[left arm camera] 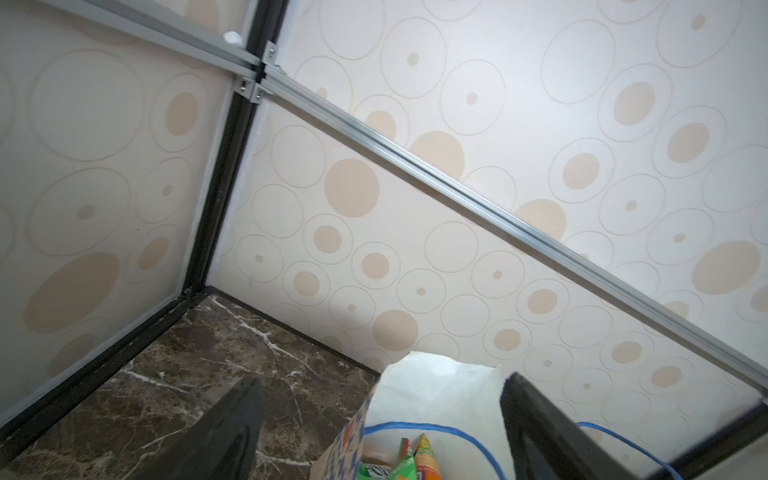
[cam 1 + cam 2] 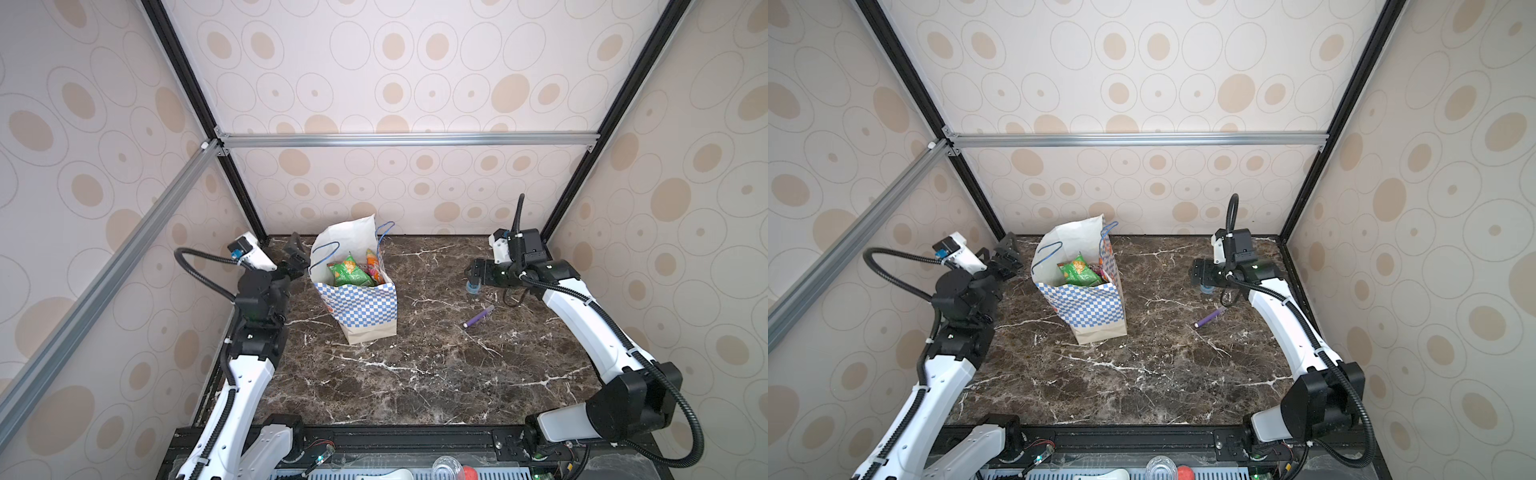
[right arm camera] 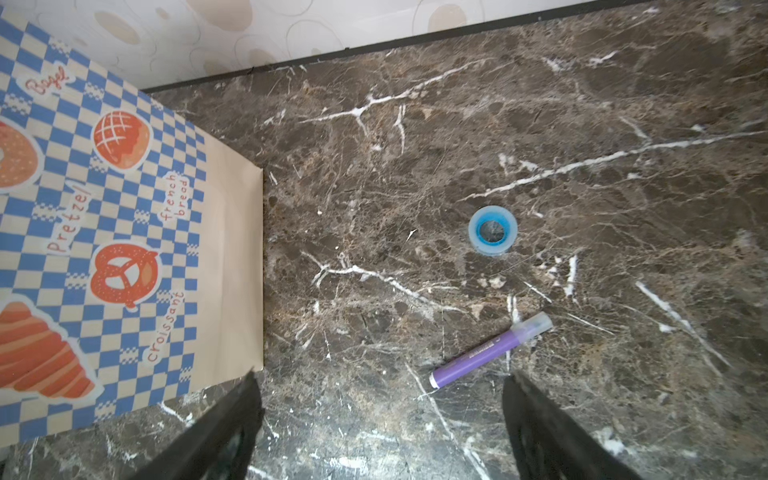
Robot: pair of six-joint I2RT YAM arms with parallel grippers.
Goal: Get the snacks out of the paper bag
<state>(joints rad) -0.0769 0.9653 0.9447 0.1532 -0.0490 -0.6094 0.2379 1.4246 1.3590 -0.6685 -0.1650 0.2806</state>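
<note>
The paper bag stands upright at the back middle of the marble table, mouth open, blue cord handles up. Green, orange and pink snacks poke up inside it. My left gripper hovers just left of the bag's rim, open and empty. In the left wrist view the left gripper frames the bag's white inner wall and the snacks below. My right gripper hangs open over bare table, well right of the bag.
A small blue tape roll lies right under the right gripper. A purple pen lies a little nearer the front. Patterned walls with black corner posts close in the back and both sides.
</note>
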